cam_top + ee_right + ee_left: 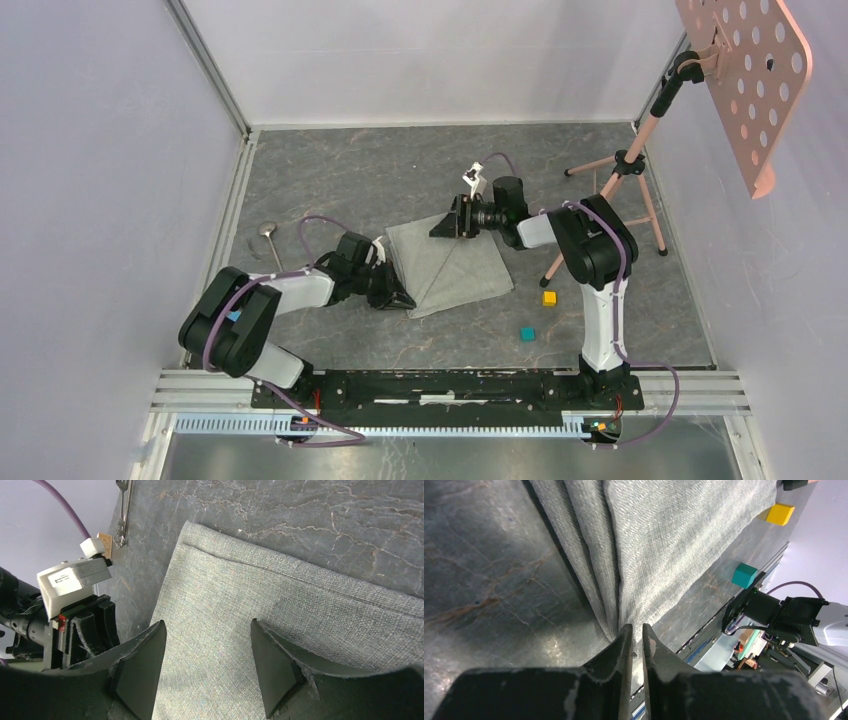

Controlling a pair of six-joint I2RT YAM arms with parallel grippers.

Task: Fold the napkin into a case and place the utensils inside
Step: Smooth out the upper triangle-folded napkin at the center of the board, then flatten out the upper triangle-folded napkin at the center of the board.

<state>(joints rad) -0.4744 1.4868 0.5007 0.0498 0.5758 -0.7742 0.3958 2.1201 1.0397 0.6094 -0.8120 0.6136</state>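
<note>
The grey-green napkin [452,262] lies folded on the dark table, with a diagonal crease across it. My left gripper [400,298] is at its near left corner. In the left wrist view the left gripper [637,630] is shut on the layered corner of the napkin [674,540]. My right gripper [455,222] hovers over the napkin's far edge. Its jaws [207,630] stand open above the napkin [280,605] and hold nothing. A silver spoon [269,234] lies at the far left. The fork [123,510] lies on the table beyond the cloth.
A yellow cube [549,298] and a teal cube [527,333] sit right of the napkin, near the right arm's base. A pink tripod [620,190] carrying a perforated board [745,80] stands at the back right. White walls enclose the table.
</note>
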